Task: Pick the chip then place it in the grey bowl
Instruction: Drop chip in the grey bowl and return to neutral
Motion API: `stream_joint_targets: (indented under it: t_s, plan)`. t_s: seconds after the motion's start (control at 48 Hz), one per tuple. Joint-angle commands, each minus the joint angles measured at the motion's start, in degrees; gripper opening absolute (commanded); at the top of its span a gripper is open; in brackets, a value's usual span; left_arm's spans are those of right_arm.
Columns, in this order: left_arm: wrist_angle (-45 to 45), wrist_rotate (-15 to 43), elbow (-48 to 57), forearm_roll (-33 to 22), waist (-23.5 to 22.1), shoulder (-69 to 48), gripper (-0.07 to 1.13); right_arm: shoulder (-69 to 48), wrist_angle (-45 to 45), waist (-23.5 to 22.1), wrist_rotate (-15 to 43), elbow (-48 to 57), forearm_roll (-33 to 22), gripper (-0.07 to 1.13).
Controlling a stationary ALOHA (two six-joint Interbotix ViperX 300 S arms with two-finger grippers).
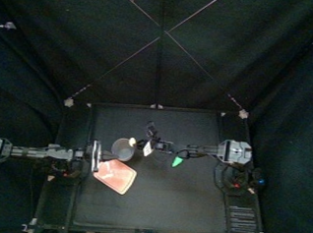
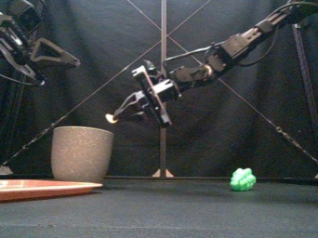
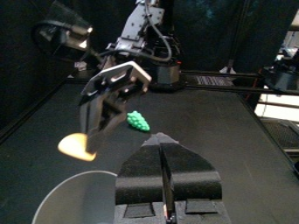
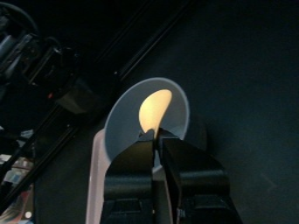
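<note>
The chip [image 2: 113, 118] is a pale yellow oval held in my right gripper [image 2: 122, 112], which is shut on it. The right arm reaches in from the right, and the chip hangs just above and to the right of the tall grey speckled cup [image 2: 82, 153]. In the right wrist view the chip [image 4: 156, 108] sits over the cup's rim [image 4: 118, 112], clamped by the right gripper [image 4: 156, 133]. The left wrist view shows the chip [image 3: 77, 147] above the cup's rim [image 3: 61, 188]. My left gripper [image 3: 163, 142] rests shut and empty at the left [image 2: 32, 56].
A flat pink tray [image 1: 117, 177] lies at the front left, next to the cup [image 1: 123, 146]. A small green toy [image 2: 244, 178] sits on the table to the right of the middle, also in the top view [image 1: 180, 161].
</note>
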Motion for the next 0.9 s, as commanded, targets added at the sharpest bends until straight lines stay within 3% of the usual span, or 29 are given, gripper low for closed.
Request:
stream_joint_targets:
  t_s: [0.021, 0.208, 0.354, 0.625, 0.896]
  plan:
    - [-0.18, 0.09, -1.23, 0.00, 0.00, 0.00, -0.01, 1.41, -0.18, 0.18, -0.18, -4.48, -0.62, 0.40]
    - [-0.26, 0.09, -1.05, 0.00, 0.35, 0.00, -0.01, 2.02, -0.09, 1.14, -0.18, -5.63, -1.49, 0.63]
    - [-0.18, 0.09, -0.97, 0.00, 0.53, 0.00, -0.01, 2.02, 0.09, 1.76, -0.18, -5.27, -1.67, 0.73]
    - [-0.18, -0.09, -0.70, -0.09, 0.62, 0.00, -0.01, -1.85, -0.18, 1.85, -0.18, -1.41, -1.32, 0.74]
    - [-0.18, -0.26, 0.70, -0.09, 0.70, 0.00, -0.01, -15.73, -3.87, 1.05, -0.97, 13.36, -3.16, 0.74]
